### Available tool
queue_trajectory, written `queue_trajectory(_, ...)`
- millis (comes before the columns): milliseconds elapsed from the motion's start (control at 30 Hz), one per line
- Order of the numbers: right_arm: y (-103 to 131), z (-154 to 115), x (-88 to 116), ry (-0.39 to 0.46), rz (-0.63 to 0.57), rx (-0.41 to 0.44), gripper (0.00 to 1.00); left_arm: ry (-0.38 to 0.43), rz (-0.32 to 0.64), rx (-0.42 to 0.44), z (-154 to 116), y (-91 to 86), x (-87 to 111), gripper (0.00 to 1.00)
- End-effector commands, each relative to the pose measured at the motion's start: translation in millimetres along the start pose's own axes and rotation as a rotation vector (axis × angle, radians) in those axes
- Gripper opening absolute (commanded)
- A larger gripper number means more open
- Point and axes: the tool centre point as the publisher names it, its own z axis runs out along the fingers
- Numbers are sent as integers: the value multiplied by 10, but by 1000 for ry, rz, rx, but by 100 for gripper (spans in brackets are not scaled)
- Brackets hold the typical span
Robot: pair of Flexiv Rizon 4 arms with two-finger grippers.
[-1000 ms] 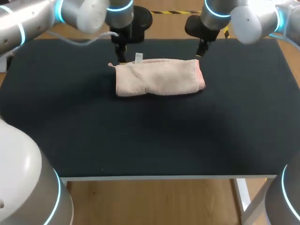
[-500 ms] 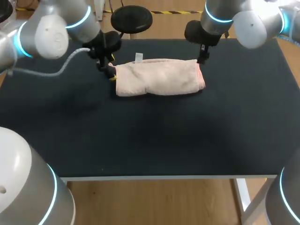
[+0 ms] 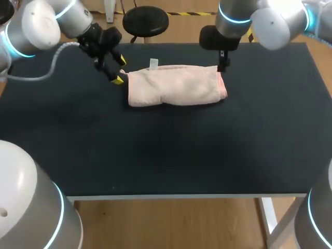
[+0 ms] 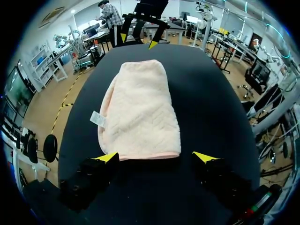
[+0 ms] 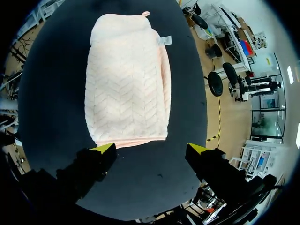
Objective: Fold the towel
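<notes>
**Left arm swings round to the towel's short end; nothing gripped yet**

The black table [image 3: 171, 150] carries just one thing, and it lies toward the far side, a little right of centre. My left arm [image 3: 46, 23] comes in from the far left corner and my right arm [image 3: 270, 21] from the far right.

The left arm has made the big move. A second ago it hung over the far left corner of the towel [image 3: 174, 85], pointing straight down. Now it has pulled out to the side and tilted in toward the towel's left end. The right arm has barely shifted over the same second.

The pink towel has not moved or changed shape: a thick, already doubled band lying lengthwise across the table, its near long edge rounded.

The left end effector [image 3: 119, 69] is released, its yellow tips spread wide, with the towel's short left edge just ahead of the gap and neither finger touching cloth. The right end effector [image 3: 223, 63] stands at the far right corner, also released; its wrist view shows the short right edge just ahead of its spread tips.

A small white label [image 3: 153, 64] sticks out from the far long edge, near the left end.

My read: the lengthwise fold is done, and the left arm is lining up to take the left end for a fold across. It must still close in and get under both layers.
</notes>
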Motion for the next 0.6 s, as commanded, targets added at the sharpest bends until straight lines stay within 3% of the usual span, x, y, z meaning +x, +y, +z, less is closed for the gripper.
queue_trajectory(33, 4, 2, -12, 3, 0, 3, 100, 64, 0, -8, -1, -20, -58, 100)
queue_trajectory(233, 4, 2, -12, 3, 0, 3, 100, 64, 0, -8, -1, -20, -58, 100)
queue_trajectory(267, -85, -46, -28, 97, 67, -60, 100, 64, 0, -8, -1, -20, -58, 100)
queue_trajectory(467, -370, -184, -196, 279, 749, -645, 100, 64, 0, -8, -1, -20, -58, 100)
queue_trajectory(600, -612, -90, -191, 507, 1184, -983, 100, 64, 0, -8, -1, -20, -58, 100)
